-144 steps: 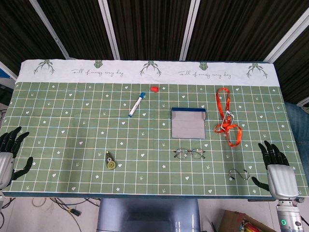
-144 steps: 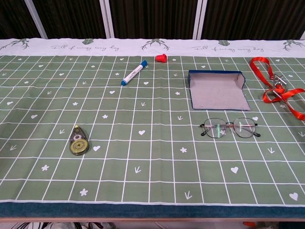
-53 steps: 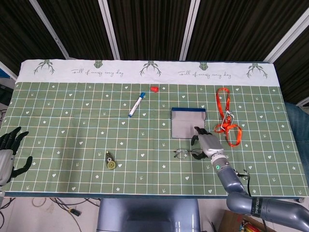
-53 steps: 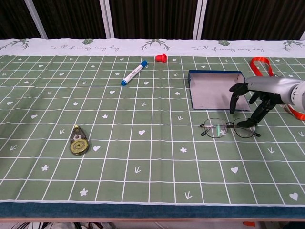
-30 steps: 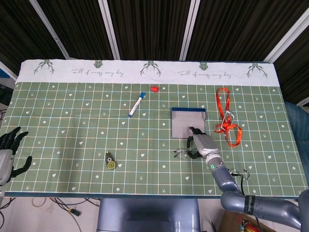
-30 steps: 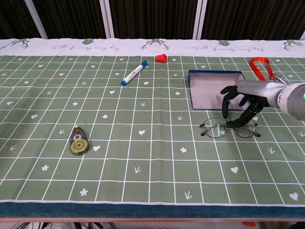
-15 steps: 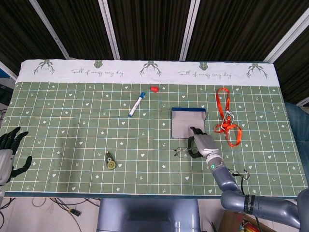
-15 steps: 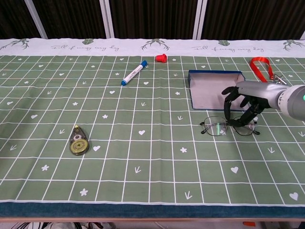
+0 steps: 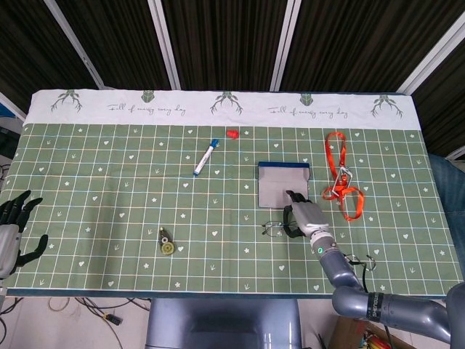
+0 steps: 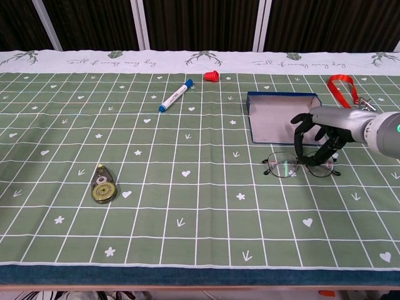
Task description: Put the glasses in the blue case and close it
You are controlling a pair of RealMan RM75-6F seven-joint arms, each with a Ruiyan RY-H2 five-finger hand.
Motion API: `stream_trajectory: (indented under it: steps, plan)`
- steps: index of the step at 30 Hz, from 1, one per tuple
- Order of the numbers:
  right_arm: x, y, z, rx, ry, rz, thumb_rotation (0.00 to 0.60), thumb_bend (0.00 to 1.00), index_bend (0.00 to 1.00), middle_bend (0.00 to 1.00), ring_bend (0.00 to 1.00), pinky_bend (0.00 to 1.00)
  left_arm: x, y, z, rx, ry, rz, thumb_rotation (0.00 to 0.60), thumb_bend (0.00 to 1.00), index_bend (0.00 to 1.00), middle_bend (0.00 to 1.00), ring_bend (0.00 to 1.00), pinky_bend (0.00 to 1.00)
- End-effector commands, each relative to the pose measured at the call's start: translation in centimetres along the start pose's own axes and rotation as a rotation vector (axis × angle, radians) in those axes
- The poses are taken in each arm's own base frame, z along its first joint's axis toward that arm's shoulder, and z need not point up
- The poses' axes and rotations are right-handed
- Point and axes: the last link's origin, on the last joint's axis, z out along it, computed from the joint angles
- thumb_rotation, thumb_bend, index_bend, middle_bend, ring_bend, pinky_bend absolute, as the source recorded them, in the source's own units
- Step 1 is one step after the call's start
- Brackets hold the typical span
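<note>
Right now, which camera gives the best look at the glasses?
The chest view: the glasses show both lenses and the frame, with the right hand at their middle. In the head view the glasses are small and mostly covered by that hand.

Bright, even, sharp; faint shadows
</note>
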Motion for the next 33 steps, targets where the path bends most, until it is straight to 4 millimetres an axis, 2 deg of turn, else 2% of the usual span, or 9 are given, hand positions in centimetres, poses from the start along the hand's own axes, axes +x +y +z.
stream_trajectory:
  steps: [1, 22, 33]
  plan:
    - [0.0, 0.0, 0.0, 0.001, -0.002, 0.001, 0.6, 0.48, 0.59, 0.02, 0.05, 0.18, 0.0, 0.0, 0.0, 0.0, 0.0, 0.0, 0.6, 0.4, 0.13, 0.01, 0.0, 0.0]
    - [0.5, -0.1, 0.0, 0.019, -0.02, 0.005, 0.6, 0.53, 0.62, 0.02, 0.05, 0.18, 0.0, 0.0, 0.0, 0.0, -0.003, -0.001, 0.6, 0.4, 0.14, 0.01, 0.0, 0.0]
    - [3.5, -0.2, 0.5, 0.037, 0.041, -0.014, 0.6, 0.53, 0.63, 0.02, 0.05, 0.18, 0.0, 0.0, 0.0, 0.0, -0.003, -0.003, 0.6, 0.4, 0.14, 0.01, 0.0, 0.0]
